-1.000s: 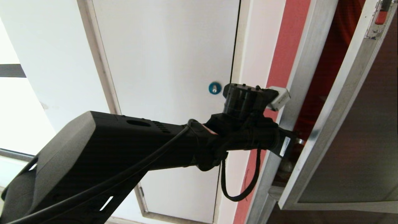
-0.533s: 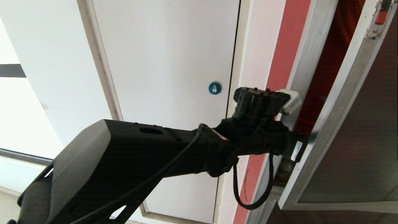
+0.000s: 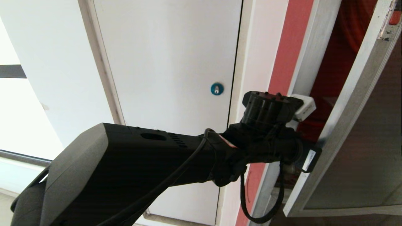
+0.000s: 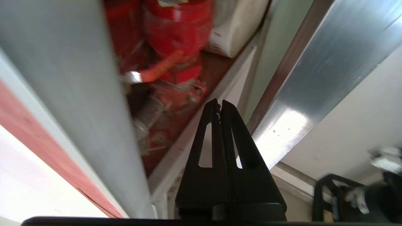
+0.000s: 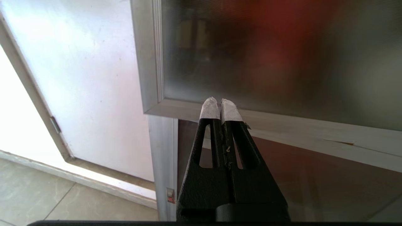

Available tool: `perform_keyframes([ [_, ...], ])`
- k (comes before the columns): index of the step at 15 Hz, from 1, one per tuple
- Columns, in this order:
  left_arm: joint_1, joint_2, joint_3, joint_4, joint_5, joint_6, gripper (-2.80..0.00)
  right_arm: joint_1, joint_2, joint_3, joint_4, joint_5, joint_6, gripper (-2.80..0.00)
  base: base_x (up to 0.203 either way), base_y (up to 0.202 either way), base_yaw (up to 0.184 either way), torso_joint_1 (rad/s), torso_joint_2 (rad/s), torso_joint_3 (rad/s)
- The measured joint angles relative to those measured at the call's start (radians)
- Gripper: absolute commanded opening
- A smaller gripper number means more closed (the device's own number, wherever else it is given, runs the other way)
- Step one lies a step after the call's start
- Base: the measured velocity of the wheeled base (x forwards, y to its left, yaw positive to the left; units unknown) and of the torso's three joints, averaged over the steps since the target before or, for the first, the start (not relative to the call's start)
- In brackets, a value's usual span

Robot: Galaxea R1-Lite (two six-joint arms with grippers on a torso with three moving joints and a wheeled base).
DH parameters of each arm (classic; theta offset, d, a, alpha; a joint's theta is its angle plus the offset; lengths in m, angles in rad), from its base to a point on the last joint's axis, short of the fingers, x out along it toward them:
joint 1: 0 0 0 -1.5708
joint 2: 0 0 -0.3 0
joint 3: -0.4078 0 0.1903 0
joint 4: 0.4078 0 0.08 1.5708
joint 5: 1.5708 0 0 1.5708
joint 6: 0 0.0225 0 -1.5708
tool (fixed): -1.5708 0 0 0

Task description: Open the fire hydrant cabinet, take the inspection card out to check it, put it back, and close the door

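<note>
Two grippers in view, both with fingers pressed together and holding nothing. Left gripper [image 4: 219, 103] poked into the gap between one silver frame post [image 4: 72, 103] and one door [image 3: 355, 125], which is swung ajar just beside the wrist. Ahead of its tips, inside one cabinet [image 3: 329, 59]: two red extinguishers [image 4: 179, 34], one orange hose [image 4: 158, 67], one white bundle [image 4: 234, 28] on the shelf; red valve fittings below, too blurred to count. No card to be made out. Behind the left arm [image 3: 135, 169], one grey-white flush door [image 3: 166, 62] with one round blue lock [image 3: 217, 88]. Right gripper [image 5: 220, 105] parked low, its two white-taped fingertips [image 5: 209, 108] pointing at the bottom rail of the glass door, whether touching cannot be told; tiled floor [image 5: 37, 194] off to its side.
</note>
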Motion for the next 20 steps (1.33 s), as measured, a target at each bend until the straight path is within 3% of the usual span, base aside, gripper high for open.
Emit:
perform_keyframes([
  [3,-0.023,-0.034,0.059,0.000,-0.006,0.001,-2.80,0.000,0.000,0.000,0.000,0.000,0.000,-2.80,0.000,0.000,0.000,0.000,0.00,0.000],
  [12,-0.067,-0.074,0.086,0.003,-0.033,-0.013,-2.80,0.000,0.000,0.000,0.000,0.000,0.000,-2.80,0.000,0.000,0.000,0.000,0.00,0.000],
  [20,-0.157,-0.129,0.150,0.008,-0.053,-0.014,-2.80,0.000,0.000,0.000,0.000,0.000,0.000,-2.80,0.000,0.000,0.000,0.000,0.00,0.000],
])
